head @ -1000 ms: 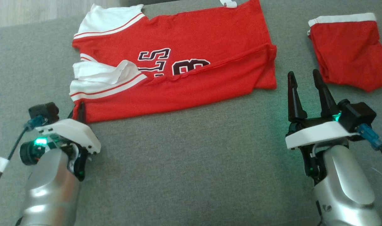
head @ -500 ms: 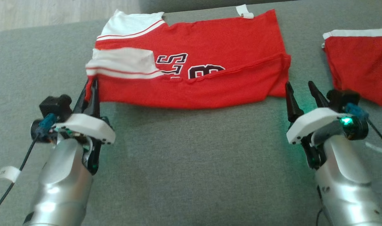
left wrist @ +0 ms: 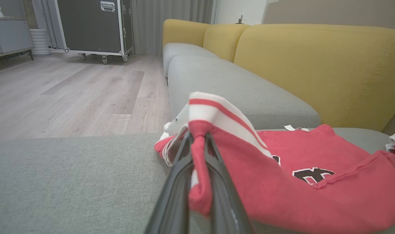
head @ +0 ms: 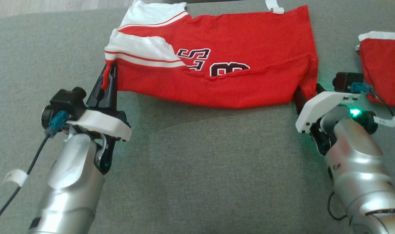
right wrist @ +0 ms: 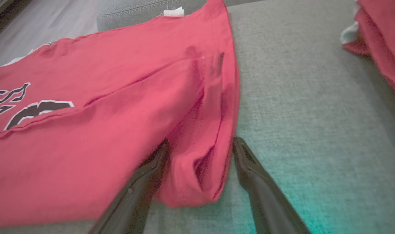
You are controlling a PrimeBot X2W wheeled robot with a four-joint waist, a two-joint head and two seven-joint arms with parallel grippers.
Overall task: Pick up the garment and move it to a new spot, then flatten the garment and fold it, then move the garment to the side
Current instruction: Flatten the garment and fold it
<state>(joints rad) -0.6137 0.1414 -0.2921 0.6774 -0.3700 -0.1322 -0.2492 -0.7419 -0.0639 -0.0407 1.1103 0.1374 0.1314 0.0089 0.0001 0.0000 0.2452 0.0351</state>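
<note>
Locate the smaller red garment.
In the head view, the smaller red garment lies at the right edge on the grey cushion, apart from the jersey.

The grey sofa seat (head: 197, 169) carries two items. A red jersey (head: 243, 48), white-sleeved and partly folded over itself, lies across its far half. A second red garment (head: 382, 78) lies apart at the right.

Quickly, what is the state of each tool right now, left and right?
Left tool: closed, holding the sleeve-end corner of the red jersey.
Right tool: open, straddling the jersey's other corner, gripping nothing.
</note>
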